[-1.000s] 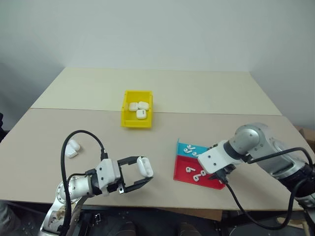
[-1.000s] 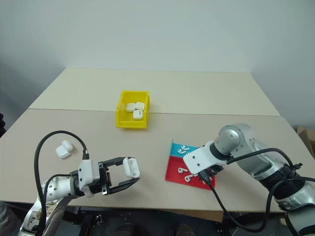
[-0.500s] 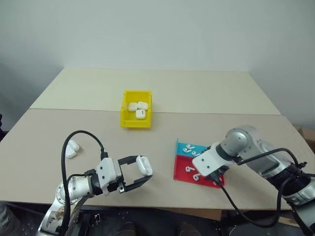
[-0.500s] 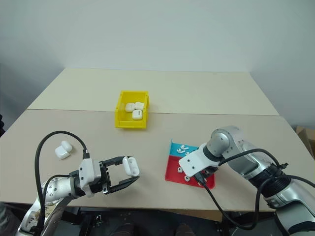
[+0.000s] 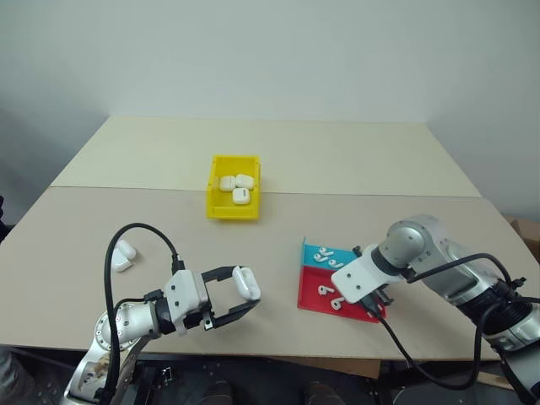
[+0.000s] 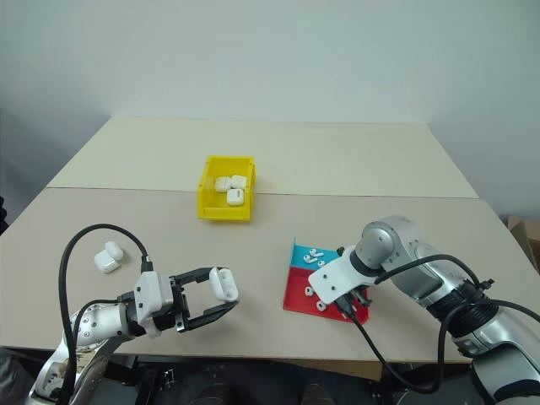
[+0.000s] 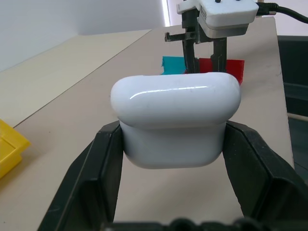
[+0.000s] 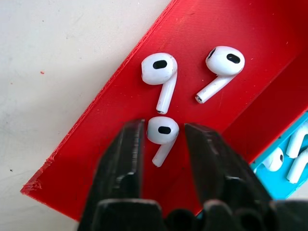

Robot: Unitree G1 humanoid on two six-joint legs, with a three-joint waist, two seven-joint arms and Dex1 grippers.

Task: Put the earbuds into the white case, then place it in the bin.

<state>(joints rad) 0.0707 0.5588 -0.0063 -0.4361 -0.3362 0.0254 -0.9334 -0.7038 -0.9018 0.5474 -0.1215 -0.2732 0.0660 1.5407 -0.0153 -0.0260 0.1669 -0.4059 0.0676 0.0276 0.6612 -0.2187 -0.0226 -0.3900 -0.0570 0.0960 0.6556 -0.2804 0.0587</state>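
My left gripper [image 5: 245,295] is shut on a white case [image 7: 175,120], lid open, held level above the table's near edge. My right gripper [image 8: 163,126] points down into the red tray [image 8: 115,144]. Its open fingers [image 8: 132,154] closely straddle one of the earbuds [image 8: 162,132], with a slim gap on either side. Two more earbuds [image 8: 159,72] lie just beyond it in the same tray. The yellow bin [image 5: 234,211] stands mid-table, well away from both grippers, with three white cases [image 5: 236,186] inside.
A blue tray [image 5: 314,251] with several earbuds adjoins the red tray on its far side. Two loose white cases [image 5: 123,255] lie at the table's left. A black cable loops up from my left arm.
My right gripper has shifted left over the red tray and sunk toward it, and its fingers have narrowed around one earbud. My left gripper with the case has stayed put.
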